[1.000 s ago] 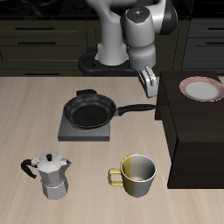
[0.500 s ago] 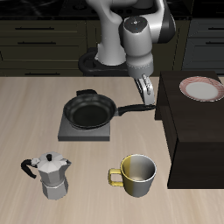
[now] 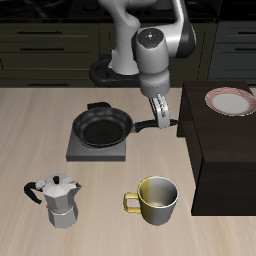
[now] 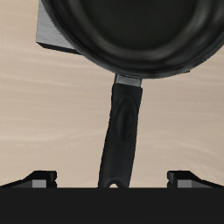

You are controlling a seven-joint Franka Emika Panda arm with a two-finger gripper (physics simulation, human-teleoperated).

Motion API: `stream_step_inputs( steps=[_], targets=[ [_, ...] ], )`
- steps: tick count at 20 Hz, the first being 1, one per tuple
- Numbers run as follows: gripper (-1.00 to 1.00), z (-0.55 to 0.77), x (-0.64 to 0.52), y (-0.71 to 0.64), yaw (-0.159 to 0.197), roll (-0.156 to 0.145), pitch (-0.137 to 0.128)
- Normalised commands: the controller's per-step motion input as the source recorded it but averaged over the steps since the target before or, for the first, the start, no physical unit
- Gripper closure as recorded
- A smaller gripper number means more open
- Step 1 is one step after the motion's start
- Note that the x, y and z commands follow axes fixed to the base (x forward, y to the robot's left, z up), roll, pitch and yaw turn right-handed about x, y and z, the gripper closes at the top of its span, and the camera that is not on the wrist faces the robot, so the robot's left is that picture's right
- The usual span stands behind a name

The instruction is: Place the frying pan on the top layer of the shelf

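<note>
The black frying pan sits on a grey burner plate near the table's middle, and its long handle points toward the shelf. The shelf is a large dark box at the table's side. My gripper hangs open just above the handle's outer end. In the wrist view the pan and handle lie below the gripper. The two fingertips stand wide apart on either side of the handle and touch nothing.
A red-rimmed plate lies on the shelf's flat top. A silver moka pot and a metal mug stand near the table's front edge. Dark cabinets run along the back.
My gripper has come down and moved from near the shelf toward the pan's handle, and now hangs just above it. The pan has not moved.
</note>
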Motion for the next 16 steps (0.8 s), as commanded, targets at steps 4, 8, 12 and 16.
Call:
stream_step_inputs(
  steps=[4,8,12,16],
  targets=[
    [-1.00,-0.26,0.03,-0.05,0.003,-0.008,0.042],
    [-1.00,-0.15,-0.08,-0.04,-0.025,-0.003,0.023],
    [-1.00,-0.17,-0.10,-0.10,-0.023,-0.009,0.023],
    [-1.00,-0.24,-0.08,-0.02,0.005,-0.018,0.033]
  ],
)
